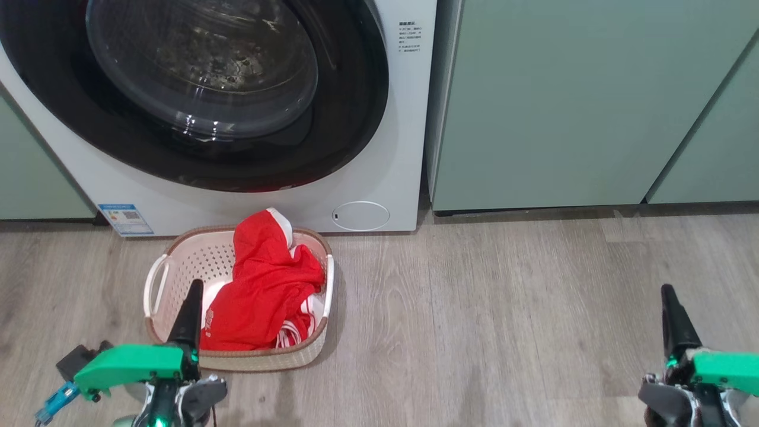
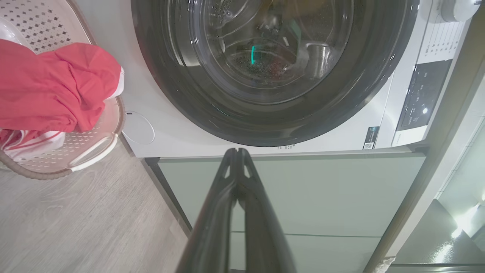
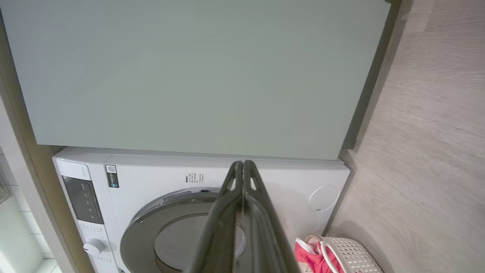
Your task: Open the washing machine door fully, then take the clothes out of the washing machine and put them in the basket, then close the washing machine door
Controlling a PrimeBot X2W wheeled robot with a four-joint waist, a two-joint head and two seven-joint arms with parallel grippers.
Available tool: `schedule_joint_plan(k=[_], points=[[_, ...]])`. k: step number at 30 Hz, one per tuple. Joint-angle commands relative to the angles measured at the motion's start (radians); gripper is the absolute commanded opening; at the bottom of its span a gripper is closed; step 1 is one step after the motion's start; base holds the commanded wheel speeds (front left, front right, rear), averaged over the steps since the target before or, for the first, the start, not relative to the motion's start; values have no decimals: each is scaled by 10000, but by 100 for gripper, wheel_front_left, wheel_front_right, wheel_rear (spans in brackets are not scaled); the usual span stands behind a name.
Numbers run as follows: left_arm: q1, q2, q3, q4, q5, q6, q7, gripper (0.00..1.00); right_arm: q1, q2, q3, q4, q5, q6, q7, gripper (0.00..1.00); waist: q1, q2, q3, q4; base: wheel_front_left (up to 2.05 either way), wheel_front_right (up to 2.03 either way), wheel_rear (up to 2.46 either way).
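Note:
The white washing machine [image 1: 379, 136] stands ahead with its round black-rimmed door [image 1: 201, 89] lying flat against its front. Red clothes [image 1: 264, 290] with white trim lie heaped in the cream basket [image 1: 178, 261] on the floor just before the machine. My left gripper [image 1: 191, 308] is low at the left, its tip over the basket's near left rim, fingers shut and holding nothing. My right gripper [image 1: 670, 311] is low at the far right over bare floor, also shut and holding nothing. The left wrist view shows the door [image 2: 273, 68], the clothes [image 2: 53, 87] and my pressed-together left gripper [image 2: 237, 151]. The right wrist view shows my shut right gripper [image 3: 242, 165].
Pale-green cabinet doors [image 1: 569, 101] stand right of the machine, another [image 1: 29, 172] at its left. Grey wood floor [image 1: 504, 314] stretches between my grippers. A small round flap [image 1: 360, 215] and a blue label [image 1: 126, 218] sit low on the machine's front.

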Motion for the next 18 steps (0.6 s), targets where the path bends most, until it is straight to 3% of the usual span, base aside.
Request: schedule_joint_plan(k=[1, 9, 18], points=[[-517, 33, 320, -418, -304, 5, 105, 0, -511, -94, 128, -408, 320, -7, 124, 0, 0, 0, 8, 3, 0, 0, 0], [-520, 3, 361, -654, -1125, 6, 337, 0, -570, -97, 78, -474, 1147, -7, 360, 0, 0, 0, 47, 12, 0, 0, 0], [-520, 3, 361, -659, -1142, 6, 341, 0, -571, -97, 77, -476, 1163, -7, 364, 0, 0, 0, 47, 12, 0, 0, 0]])
